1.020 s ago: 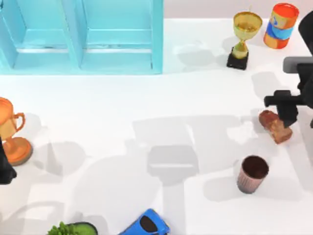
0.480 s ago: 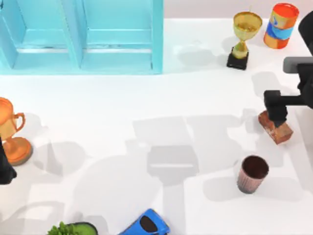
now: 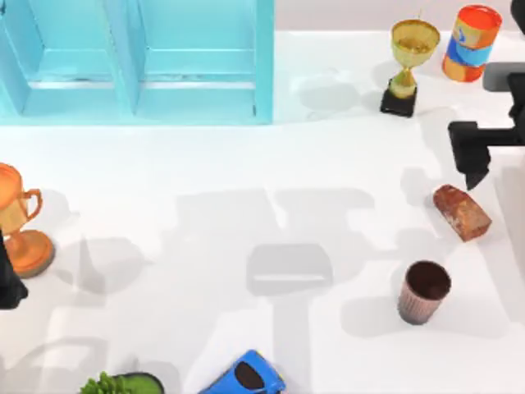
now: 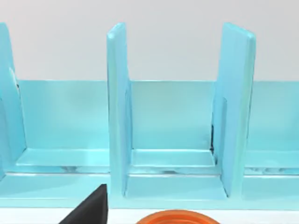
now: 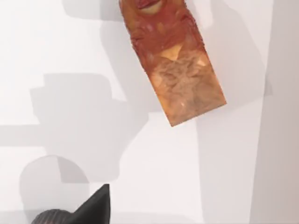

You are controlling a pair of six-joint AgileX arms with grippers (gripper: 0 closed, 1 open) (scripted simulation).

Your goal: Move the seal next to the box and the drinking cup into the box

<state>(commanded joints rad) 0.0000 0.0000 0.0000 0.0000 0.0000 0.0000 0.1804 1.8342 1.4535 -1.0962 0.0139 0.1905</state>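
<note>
The seal (image 3: 462, 212), a reddish-brown mottled block, lies flat on the white table near the right edge; the right wrist view shows the seal (image 5: 173, 60) from close above. The drinking cup (image 3: 424, 291), a ribbed dark brown tumbler, stands upright just in front of it. My right gripper (image 3: 473, 168) hovers slightly behind the seal, open and holding nothing. The box (image 3: 135, 61), light blue with dividers, sits at the back left, and the left wrist view faces the box (image 4: 173, 121). My left gripper (image 3: 8, 287) is parked at the left edge.
A gold trophy (image 3: 408, 61) and an orange-and-blue can (image 3: 471, 43) stand at the back right. An orange trophy (image 3: 20, 222) is beside the left arm. A blue toy car (image 3: 246, 376) and a green plant (image 3: 115, 384) lie at the front edge.
My right gripper was right over the seal and has pulled away toward the back of the table. The seal stays lying where it was. The left arm has not moved.
</note>
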